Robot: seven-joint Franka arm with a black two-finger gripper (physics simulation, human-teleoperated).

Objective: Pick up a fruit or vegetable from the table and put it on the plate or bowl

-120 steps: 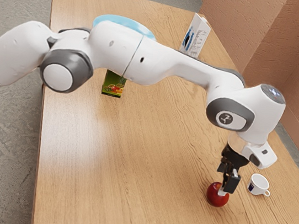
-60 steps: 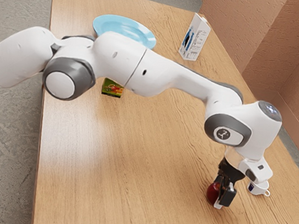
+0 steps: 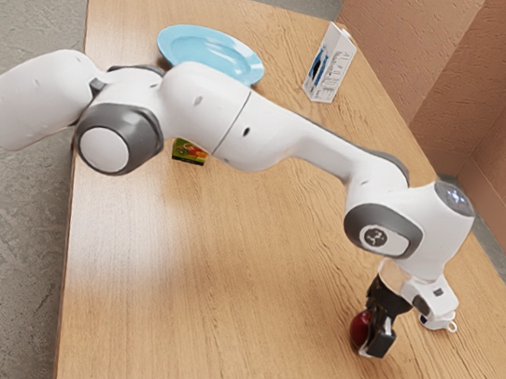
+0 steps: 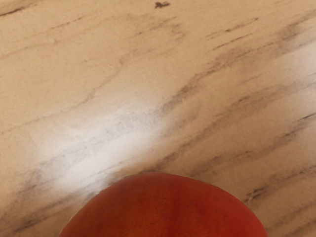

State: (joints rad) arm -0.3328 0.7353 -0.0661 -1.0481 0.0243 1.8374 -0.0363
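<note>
Red and glossy, the apple (image 3: 358,328) sits on the wooden table (image 3: 223,270) near the exterior view's right edge, the same spot it had a second ago. What has changed is my arm. It has sunk, and the gripper (image 3: 371,343) has come down from just above the fruit until it is level with it, black hardware covering the apple's near side. On the wrist camera the apple (image 4: 163,210) bulges up directly under the hand, with bare wood grain beyond it.

Whether the claw has closed on the fruit or merely straddles it, I cannot tell from either picture.

I judge the descent done and the grasp the step in hand, with lift and carry yet to come. The blue plate (image 3: 211,52) lies well apart at the far end of the table, more of it uncovered now that the elbow has dropped. A small white cup (image 3: 443,321) stands just beside the hand, so I'd lift straight up before swinging away.
</note>
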